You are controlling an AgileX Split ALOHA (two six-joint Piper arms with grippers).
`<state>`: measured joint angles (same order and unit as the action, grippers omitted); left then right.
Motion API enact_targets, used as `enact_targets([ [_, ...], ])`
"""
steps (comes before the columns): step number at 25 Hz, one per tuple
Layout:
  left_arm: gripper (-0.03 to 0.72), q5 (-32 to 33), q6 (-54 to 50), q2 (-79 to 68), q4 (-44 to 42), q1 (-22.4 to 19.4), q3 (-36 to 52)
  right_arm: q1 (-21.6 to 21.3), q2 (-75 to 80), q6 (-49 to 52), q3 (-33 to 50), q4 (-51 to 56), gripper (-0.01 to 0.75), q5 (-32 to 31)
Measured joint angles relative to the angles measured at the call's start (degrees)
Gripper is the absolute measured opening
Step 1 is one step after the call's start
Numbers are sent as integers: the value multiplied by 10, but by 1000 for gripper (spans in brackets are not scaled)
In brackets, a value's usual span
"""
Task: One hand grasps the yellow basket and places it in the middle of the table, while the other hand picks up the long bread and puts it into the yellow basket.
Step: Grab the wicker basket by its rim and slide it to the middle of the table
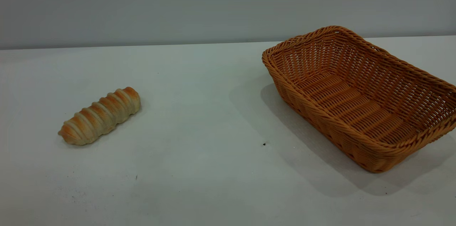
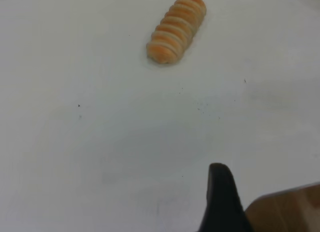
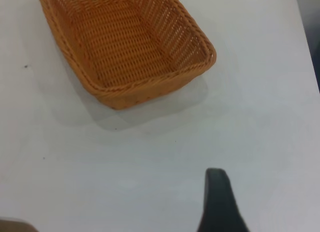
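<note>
Bare white table [image 1: 213,183] is being shown nearest, with nothing yet taken up.
Long bread [image 1: 100,116] is being seen lying well left, golden crust grooved in pale cream, ends tapered; it is judged light and soft, best pinched gently across its middle. Yellow basket [image 1: 359,97] is being seen empty at far right, orange-tan wicker, flared, braided rim; judged light, stiff, best taken by the near rim. One dark fingertip only is being caught by each wrist view: left gripper [image 2: 222,199], right gripper [image 3: 219,202]; whether apart or together cannot be told.
</note>
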<state>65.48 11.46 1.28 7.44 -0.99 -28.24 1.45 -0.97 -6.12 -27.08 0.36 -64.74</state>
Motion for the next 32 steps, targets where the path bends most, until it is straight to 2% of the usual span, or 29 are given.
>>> enact_targets([
  [23,534,0,1,0,1,0,0,1,0,0,0,0,530,0],
  [27,534,0,0,0,23,2,0,22,0,0,0,0,530,0],
  [32,534,0,0,0,35,28,0,57,0,0,0,0,530,0],
])
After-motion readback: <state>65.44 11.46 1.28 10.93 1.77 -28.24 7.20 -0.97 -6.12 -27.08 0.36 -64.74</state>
